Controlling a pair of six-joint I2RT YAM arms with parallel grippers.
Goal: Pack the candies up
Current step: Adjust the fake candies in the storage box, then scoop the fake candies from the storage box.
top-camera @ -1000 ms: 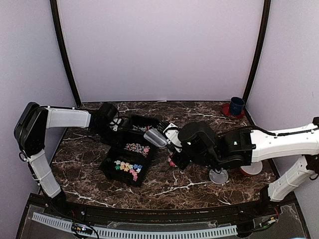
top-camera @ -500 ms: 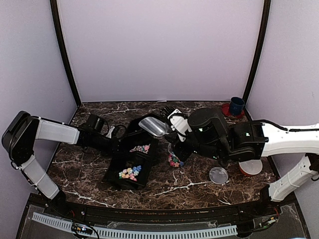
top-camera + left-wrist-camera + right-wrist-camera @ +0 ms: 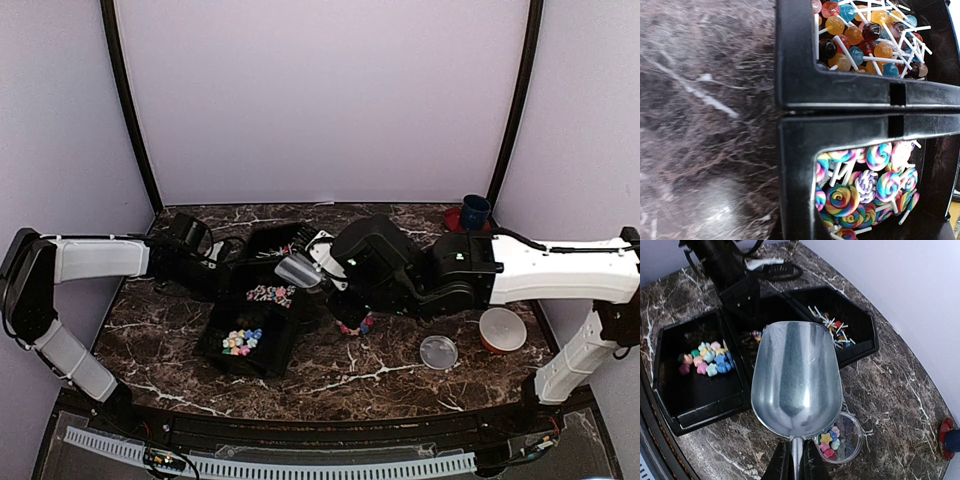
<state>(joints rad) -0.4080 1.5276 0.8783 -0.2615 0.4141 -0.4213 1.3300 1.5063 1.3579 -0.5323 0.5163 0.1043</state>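
The candies lie in a black three-compartment tray point(image 3: 215, 352): pastel stars point(image 3: 705, 360), swirl lollipops point(image 3: 875, 185) and round lollipops on sticks point(image 3: 860, 35). A few more stars point(image 3: 830, 442) sit in a small clear jar point(image 3: 850, 432) right of the tray. My right gripper point(image 3: 796, 462) is shut on the handle of an empty metal scoop point(image 3: 795, 375), which hangs over the tray's right side. My left gripper point(image 3: 222, 275) is shut on the tray's far-left wall point(image 3: 800, 150); its fingers are hidden in the left wrist view.
The jar's clear lid point(image 3: 438, 352) lies on the marble at the right. A red bowl point(image 3: 502, 328) stands beyond it. A blue cup point(image 3: 475, 212) on a red saucer sits in the back right corner.
The scoop rose above the tray, then came down and left again, still empty. My left arm swung farther left and the tray shifted slightly with it.
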